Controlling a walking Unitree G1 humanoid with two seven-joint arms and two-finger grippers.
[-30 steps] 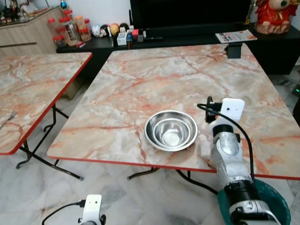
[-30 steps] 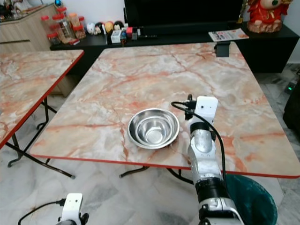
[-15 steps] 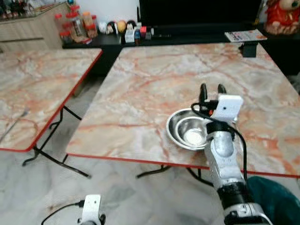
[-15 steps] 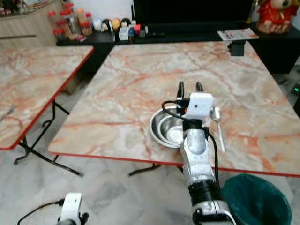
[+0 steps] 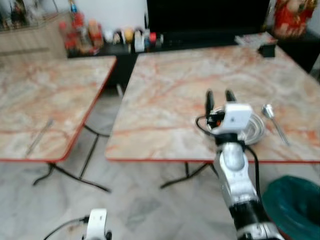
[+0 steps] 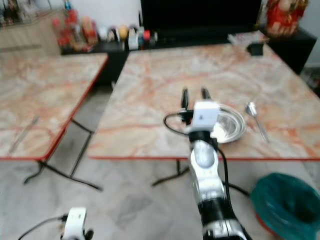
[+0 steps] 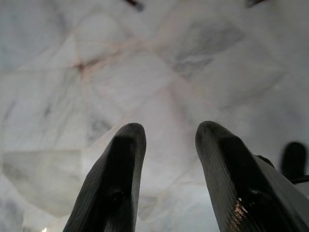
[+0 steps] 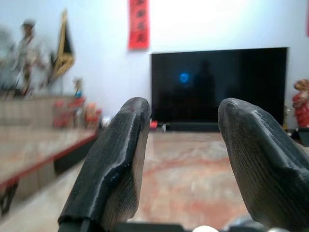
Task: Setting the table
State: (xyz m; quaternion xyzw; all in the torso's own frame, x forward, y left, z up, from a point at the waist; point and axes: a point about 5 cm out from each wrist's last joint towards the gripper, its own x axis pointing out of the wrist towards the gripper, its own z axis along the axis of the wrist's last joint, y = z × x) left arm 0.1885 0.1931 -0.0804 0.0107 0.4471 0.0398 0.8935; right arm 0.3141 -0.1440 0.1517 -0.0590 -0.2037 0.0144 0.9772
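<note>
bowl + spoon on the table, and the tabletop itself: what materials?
Bowl: looks like polished stainless steel, bright mirror-like glare. Spoon: likely the same, silvery and shiny, though blurred. Tabletop: glossy marble-pattern surface with a red edge, probably laminate rather than stone.

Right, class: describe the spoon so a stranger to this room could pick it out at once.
Start at the marble-patterned table in front of the black TV, the one on the robot's right. Near its front edge sits a steel bowl, behind the raised right gripper. The spoon lies flat just right of the bowl: thin and long-handled, while the bowl is round.
</note>
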